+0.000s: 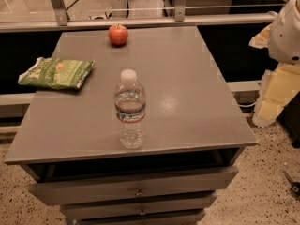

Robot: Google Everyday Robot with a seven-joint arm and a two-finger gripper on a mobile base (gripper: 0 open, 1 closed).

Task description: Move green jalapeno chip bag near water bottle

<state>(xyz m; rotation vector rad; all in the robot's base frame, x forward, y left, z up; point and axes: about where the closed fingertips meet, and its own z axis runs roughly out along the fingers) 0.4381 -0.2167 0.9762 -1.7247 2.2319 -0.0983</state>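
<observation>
The green jalapeno chip bag (56,72) lies flat at the table's left edge, its pale cream end hanging slightly past the edge. The water bottle (130,109) stands upright near the table's front middle, clear with a white cap and a label band. The bag sits well to the left of the bottle and further back, apart from it. My gripper (275,95) hangs off the table's right side, below the white arm housing (287,31), far from both objects and holding nothing that I can see.
A red apple (118,34) sits near the grey table's (187,102) back edge. The table top is a drawer cabinet with several drawers (136,191) below. A rail and window frame run behind it. Speckled floor lies to the right.
</observation>
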